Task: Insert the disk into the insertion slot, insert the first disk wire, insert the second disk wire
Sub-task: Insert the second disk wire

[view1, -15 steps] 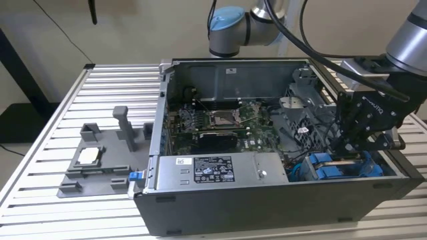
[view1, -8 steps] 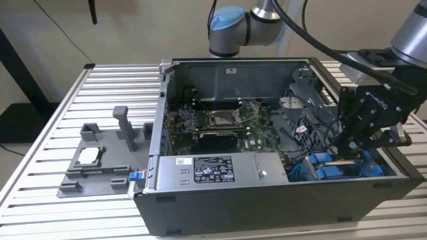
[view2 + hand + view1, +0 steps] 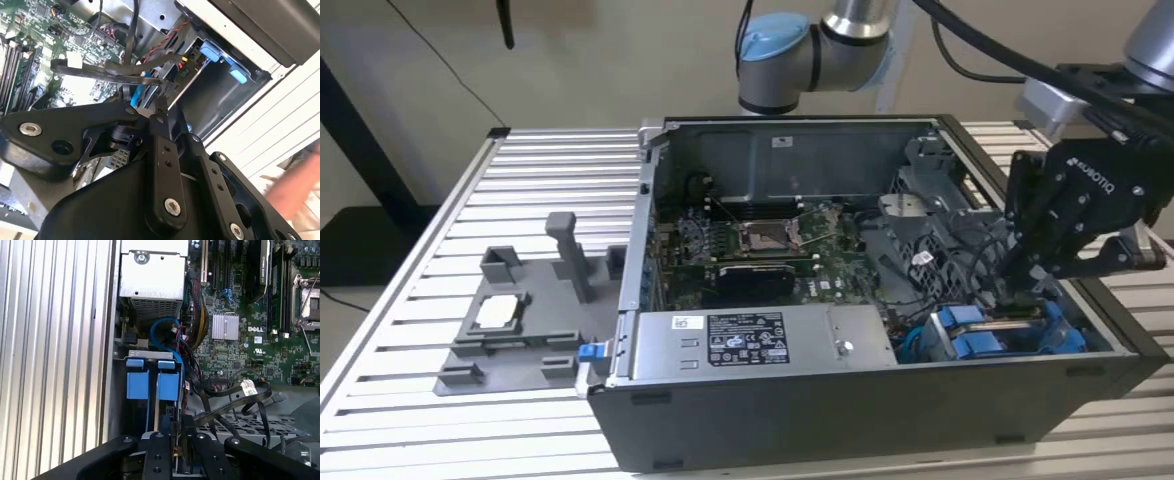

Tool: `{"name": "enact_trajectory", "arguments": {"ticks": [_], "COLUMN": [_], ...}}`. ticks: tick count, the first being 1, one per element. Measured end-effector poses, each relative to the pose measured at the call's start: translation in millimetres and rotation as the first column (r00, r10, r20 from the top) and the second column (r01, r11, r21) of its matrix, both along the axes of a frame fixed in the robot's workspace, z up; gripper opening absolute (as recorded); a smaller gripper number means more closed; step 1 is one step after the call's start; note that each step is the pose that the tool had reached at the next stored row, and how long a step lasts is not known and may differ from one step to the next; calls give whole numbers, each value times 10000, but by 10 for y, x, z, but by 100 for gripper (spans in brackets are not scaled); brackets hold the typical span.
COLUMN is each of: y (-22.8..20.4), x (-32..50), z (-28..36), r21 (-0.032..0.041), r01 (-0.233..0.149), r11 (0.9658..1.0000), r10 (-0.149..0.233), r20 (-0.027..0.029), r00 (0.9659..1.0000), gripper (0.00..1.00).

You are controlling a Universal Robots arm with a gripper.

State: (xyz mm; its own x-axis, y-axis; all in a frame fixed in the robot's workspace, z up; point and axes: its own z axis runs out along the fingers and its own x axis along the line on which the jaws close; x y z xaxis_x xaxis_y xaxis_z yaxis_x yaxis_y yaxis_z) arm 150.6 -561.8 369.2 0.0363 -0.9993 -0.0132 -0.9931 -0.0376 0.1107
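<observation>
The disk sits down in the insertion slot [image 3: 142,354] of the drive cage. Its blue carrier end [image 3: 168,385] shows beside a second blue carrier [image 3: 137,385]; its body is hidden. The same blue ends appear in the exterior view [image 3: 987,338] and the second wrist view [image 3: 210,50]. My gripper [image 3: 1021,287] reaches into the cage from above, close over the carriers. In both wrist views its fingers [image 3: 161,446] stand nearly together on a small wire connector [image 3: 175,439]. A blue disk wire [image 3: 136,94] runs to the fingertips [image 3: 161,109]. A black connector with red and yellow wires [image 3: 183,73] lies at the cage.
The open computer case [image 3: 854,400] lies on a slatted table, with the labelled power-supply box [image 3: 747,340] along its near wall. Black cables [image 3: 235,395] loop over the motherboard beside the cage. A grey fixture [image 3: 507,340] stands on the exterior view's left. A blurred hand [image 3: 295,190] shows outside the case.
</observation>
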Motion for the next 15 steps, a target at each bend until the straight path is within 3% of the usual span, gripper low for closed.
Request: {"name": "enact_trajectory", "arguments": {"ticks": [8,15], "y": [0,0], "x": [0,0], "z": [169,183], "r21": [0,1], "r01": [3,2], "r11": [10000,10000], "r10": [-3,-2], "r20": [0,0], "r00": [10000,10000], "gripper": [24,24]}}
